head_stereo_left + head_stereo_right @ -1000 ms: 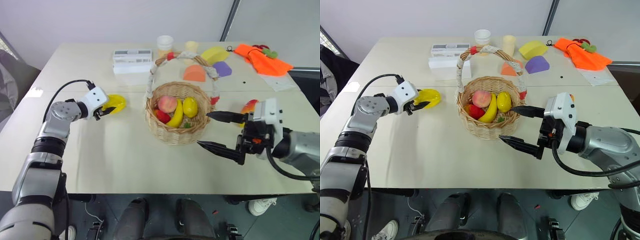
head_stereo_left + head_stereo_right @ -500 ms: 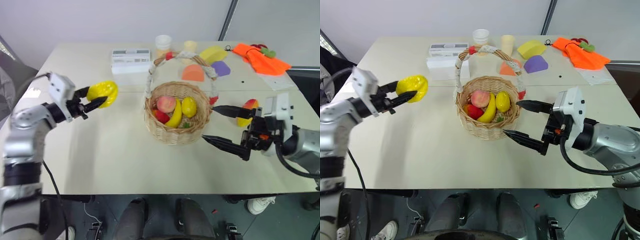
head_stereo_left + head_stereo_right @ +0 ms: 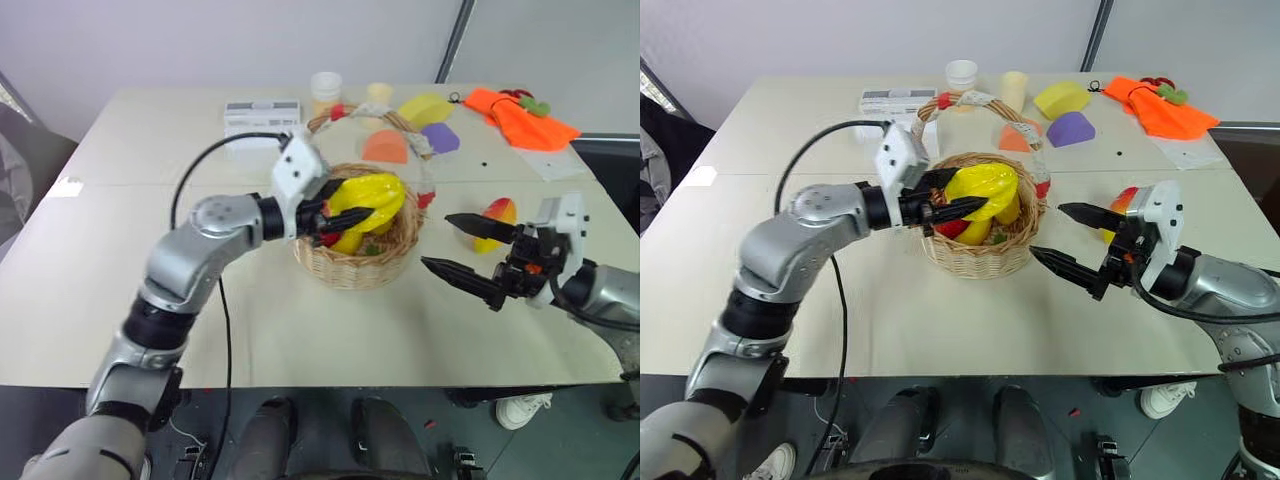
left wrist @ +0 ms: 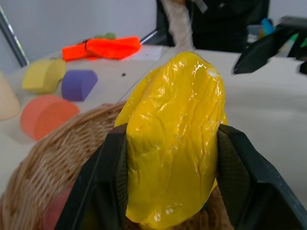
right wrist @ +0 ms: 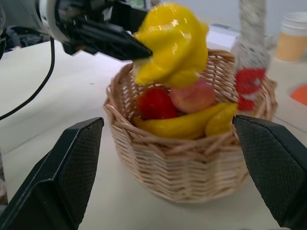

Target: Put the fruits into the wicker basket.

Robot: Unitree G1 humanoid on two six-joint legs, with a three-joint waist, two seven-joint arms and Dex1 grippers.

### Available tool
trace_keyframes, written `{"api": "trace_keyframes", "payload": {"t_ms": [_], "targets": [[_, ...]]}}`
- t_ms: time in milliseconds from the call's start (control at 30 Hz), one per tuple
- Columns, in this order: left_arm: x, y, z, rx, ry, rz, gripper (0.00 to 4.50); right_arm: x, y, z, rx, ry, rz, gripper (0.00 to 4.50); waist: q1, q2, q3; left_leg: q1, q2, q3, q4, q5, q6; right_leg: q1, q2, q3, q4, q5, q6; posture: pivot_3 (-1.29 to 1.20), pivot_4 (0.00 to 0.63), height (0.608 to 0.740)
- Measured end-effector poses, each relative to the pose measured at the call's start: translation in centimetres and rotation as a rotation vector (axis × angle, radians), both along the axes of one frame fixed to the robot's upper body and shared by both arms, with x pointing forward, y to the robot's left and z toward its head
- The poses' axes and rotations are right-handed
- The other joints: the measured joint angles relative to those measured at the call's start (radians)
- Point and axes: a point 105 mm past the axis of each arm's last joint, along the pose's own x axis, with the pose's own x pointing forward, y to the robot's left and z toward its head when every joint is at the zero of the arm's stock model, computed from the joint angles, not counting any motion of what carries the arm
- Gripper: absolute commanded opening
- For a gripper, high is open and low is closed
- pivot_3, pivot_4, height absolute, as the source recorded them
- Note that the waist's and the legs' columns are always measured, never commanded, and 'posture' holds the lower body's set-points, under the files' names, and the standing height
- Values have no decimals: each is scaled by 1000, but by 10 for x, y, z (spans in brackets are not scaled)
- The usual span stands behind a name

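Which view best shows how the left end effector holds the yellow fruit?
The left wrist view: both black fingers press the sides of the yellow fruit, seen close up. The head views show it held over the wicker basket from farther off; the right wrist view shows it from the side, above the basket's contents.

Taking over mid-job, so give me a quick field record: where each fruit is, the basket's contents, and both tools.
yellow ribbed fruit: between the left tool's fingers, over the wicker basket
mango: on the table, beside the open right tool
basket contents: peach, banana, lemon, red piece
left to do: release yellow fruit, fetch mango
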Motion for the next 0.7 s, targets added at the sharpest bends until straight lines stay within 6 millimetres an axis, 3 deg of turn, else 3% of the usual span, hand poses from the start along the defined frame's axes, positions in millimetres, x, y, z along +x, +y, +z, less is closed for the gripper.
{"api": "trace_keyframes", "payload": {"t_ms": [33, 67, 167, 333, 500, 700], "targets": [[1, -2, -2, -1, 9, -3, 4269, 2, -2, -1, -4, -6, -24, 4500, 0, 0, 0, 0, 0, 0, 0, 0, 0, -1, 0, 0, 0, 0, 0, 0, 150, 740], [0, -3, -2, -5, 9, -15, 4425, 6, -7, -3, -14, -24, -75, 4500, 1, 0, 0, 0, 0, 0, 0, 0, 0, -1, 1, 0, 0, 0, 0, 0, 150, 740], [-5, 4, 4, -51, 18, -62, 4425, 31, -34, -16, -45, -44, -297, 4500, 0, 0, 0, 0, 0, 1, 0, 0, 0, -1, 0, 1, 0, 0, 0, 0, 150, 740], [-18, 34, 8, -152, 49, -109, 4425, 71, -70, -30, -91, -61, -618, 4500, -10, 1, 0, 0, 0, 2, -1, 0, -1, -2, 0, 2, 1, 0, -1, 0, 150, 740], [-36, 58, -13, -153, 112, -107, 4425, 105, -101, -45, -118, -12, -928, 4500, -16, 1, 0, 0, 0, 5, -1, 0, -1, -3, 0, 4, 1, 0, -1, 0, 150, 740], [-49, 61, -4, -183, 82, -124, 4425, 119, -104, -77, -77, 168, -1056, 4500, -16, 2, -1, 0, 0, 9, -1, 1, -1, -3, -1, 7, 1, 0, -1, 0, 150, 740]]}}
